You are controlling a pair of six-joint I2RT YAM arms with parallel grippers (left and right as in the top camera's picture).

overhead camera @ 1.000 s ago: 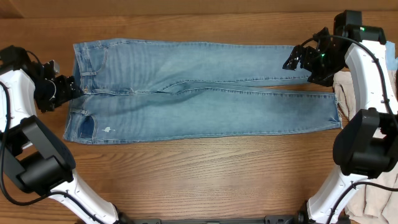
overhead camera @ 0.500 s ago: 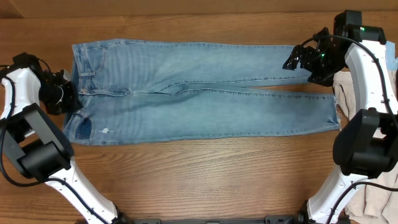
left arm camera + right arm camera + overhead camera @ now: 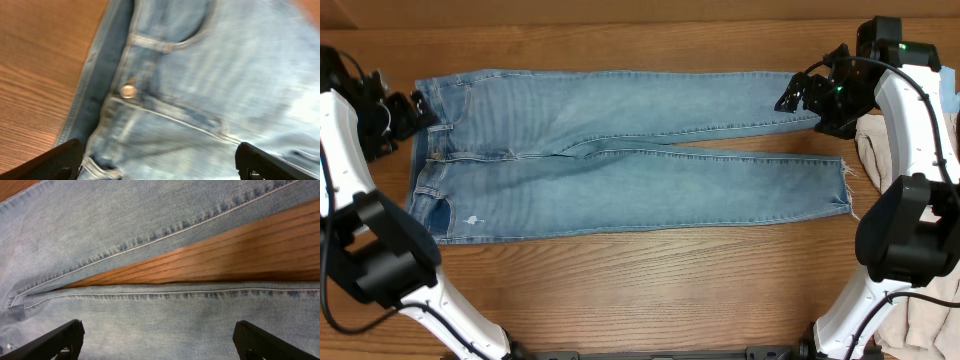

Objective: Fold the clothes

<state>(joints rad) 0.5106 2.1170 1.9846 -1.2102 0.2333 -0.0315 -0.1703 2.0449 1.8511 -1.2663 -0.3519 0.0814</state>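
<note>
We see the jeans (image 3: 620,150) dragged flatter toward nine o'clock on the table (image 3: 640,290), our left claw (image 3: 402,112) now wide open beside the waistband (image 3: 430,140), right claw (image 3: 798,95) wide at two o'clock; folding can likely begin.

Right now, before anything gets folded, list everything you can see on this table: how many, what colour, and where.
jeans: one, faded light blue, laid flat across the table, waistband to the left, frayed hems to the right
cream cloth: count unclear, cream, at the table's right edge, partly hidden
table: one, brown wood, under everything
left gripper: one, black, open, at the jeans' waistband
right gripper: one, black, open, over the far leg near its hem
</note>
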